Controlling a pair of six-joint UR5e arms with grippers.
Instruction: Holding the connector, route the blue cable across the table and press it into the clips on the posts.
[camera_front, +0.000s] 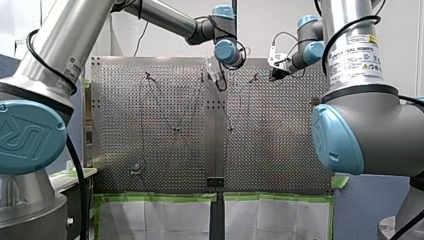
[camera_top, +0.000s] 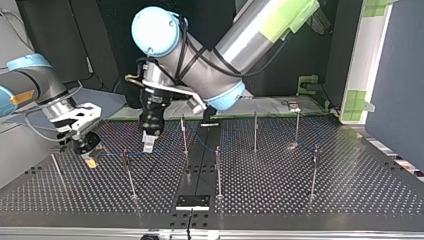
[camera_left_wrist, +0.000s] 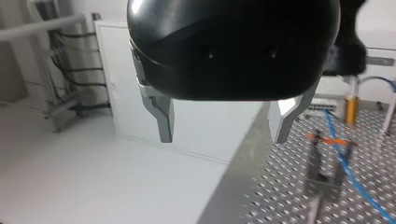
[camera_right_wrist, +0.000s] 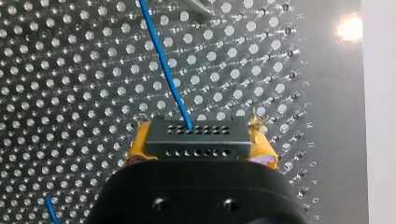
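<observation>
Top view shows the perforated table (camera_top: 300, 200) studded with thin upright posts (camera_top: 218, 170). My left arm (camera_top: 240, 45) comes in at the view's right and reaches past the middle, and my right arm (camera_top: 30, 85) sits low at the view's left. My left gripper (camera_top: 148, 146) hangs fingers-down just above the table between two posts. Its metal fingers (camera_left_wrist: 163, 116) are spread wide with nothing between them, as the left wrist view makes plain. My right gripper (camera_top: 89, 159) sits close to the table near its left edge in the top view, its yellow pads (camera_right_wrist: 137, 144) clamped on the two ends of the black connector (camera_right_wrist: 196, 137). The blue cable (camera_right_wrist: 163, 65) leaves the connector's face and runs away over the holes. In the top view it stretches from that gripper to the nearest post, then shows faintly near the middle seam. In the left wrist view the cable passes by a clip (camera_left_wrist: 327, 140) with an orange band, on a post top ahead of the open fingers; whether it is seated in the clip cannot be told.
</observation>
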